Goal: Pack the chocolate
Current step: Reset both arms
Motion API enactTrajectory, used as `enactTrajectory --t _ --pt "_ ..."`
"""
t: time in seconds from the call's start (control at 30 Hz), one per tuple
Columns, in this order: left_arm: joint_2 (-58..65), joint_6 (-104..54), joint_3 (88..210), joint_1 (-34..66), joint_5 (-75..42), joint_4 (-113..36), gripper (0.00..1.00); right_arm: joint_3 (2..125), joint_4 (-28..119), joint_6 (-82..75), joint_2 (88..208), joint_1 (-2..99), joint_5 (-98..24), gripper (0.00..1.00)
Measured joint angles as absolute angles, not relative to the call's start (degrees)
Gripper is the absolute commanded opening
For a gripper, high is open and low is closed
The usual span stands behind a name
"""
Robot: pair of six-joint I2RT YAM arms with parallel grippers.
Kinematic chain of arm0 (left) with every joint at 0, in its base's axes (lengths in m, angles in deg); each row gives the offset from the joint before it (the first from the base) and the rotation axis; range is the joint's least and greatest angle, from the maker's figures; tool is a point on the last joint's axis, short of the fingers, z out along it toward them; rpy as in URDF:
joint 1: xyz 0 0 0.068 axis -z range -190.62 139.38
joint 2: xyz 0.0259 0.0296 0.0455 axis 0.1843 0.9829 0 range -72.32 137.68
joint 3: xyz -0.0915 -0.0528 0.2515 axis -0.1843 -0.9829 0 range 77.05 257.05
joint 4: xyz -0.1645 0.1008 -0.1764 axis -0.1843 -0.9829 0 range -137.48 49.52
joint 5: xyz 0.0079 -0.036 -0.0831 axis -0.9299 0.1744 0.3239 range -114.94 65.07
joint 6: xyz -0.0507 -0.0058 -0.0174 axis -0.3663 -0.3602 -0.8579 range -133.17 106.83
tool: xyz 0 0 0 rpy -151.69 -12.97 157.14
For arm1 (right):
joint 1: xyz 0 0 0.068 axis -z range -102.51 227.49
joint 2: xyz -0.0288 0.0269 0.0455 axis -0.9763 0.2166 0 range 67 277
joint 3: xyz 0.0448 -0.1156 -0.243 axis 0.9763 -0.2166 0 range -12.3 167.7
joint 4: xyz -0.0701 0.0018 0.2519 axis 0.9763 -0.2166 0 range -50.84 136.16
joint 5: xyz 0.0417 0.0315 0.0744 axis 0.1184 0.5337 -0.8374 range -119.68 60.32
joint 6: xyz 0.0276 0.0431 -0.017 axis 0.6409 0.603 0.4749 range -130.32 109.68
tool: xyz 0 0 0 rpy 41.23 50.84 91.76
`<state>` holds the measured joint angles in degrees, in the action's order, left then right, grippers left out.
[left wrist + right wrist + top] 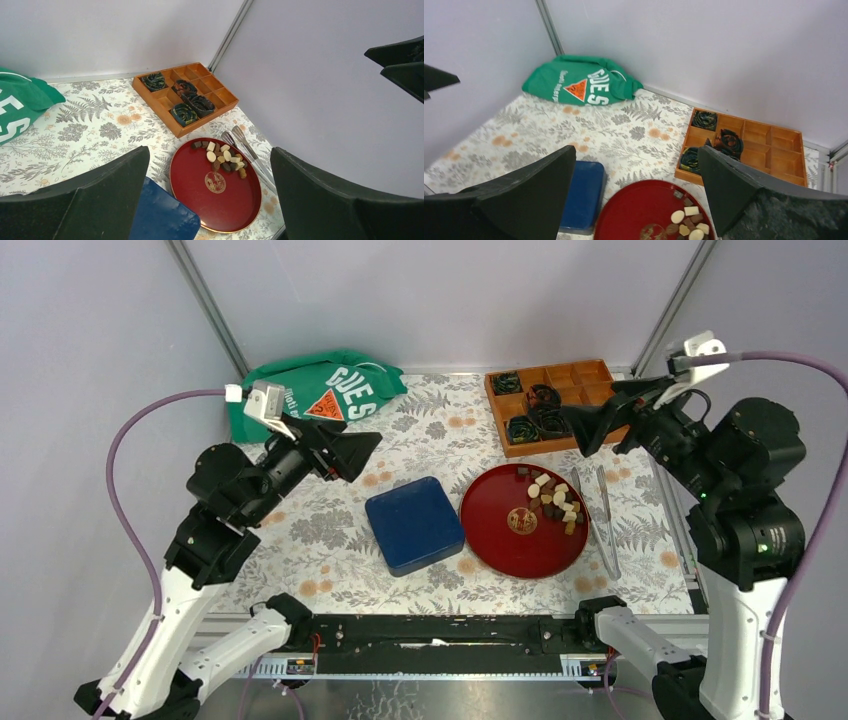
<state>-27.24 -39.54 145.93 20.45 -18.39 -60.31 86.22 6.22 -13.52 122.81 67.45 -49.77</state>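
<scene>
Several small chocolate pieces (555,501), dark brown, mid brown and cream, lie in a cluster on the right half of the round red plate (495,530). They also show in the left wrist view (225,157) and the right wrist view (686,224). A closed blue box (413,524) lies just left of the plate. My left gripper (362,455) is open and empty, raised above the table left of the box. My right gripper (590,426) is open and empty, raised over the wooden tray (597,371).
Metal tongs (605,520) lie right of the plate. The wooden tray at the back right holds coiled dark cables (540,410) in some compartments. A green cloth bag (320,393) lies at the back left. The table has a floral cloth.
</scene>
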Motion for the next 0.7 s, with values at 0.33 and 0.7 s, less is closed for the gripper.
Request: enactTrajectory --t 0.33,0.7 --pt "-31.4 -39.67 145.65 20.45 -18.1 -60.77 0.99 86.37 6.17 -5.33 122.02 67.99 -48.57 1.0" --pt "-32.97 -40.27 142.74 20.45 -18.06 -60.73 0.99 83.55 6.19 -4.6 120.97 69.28 -48.68 1.0"
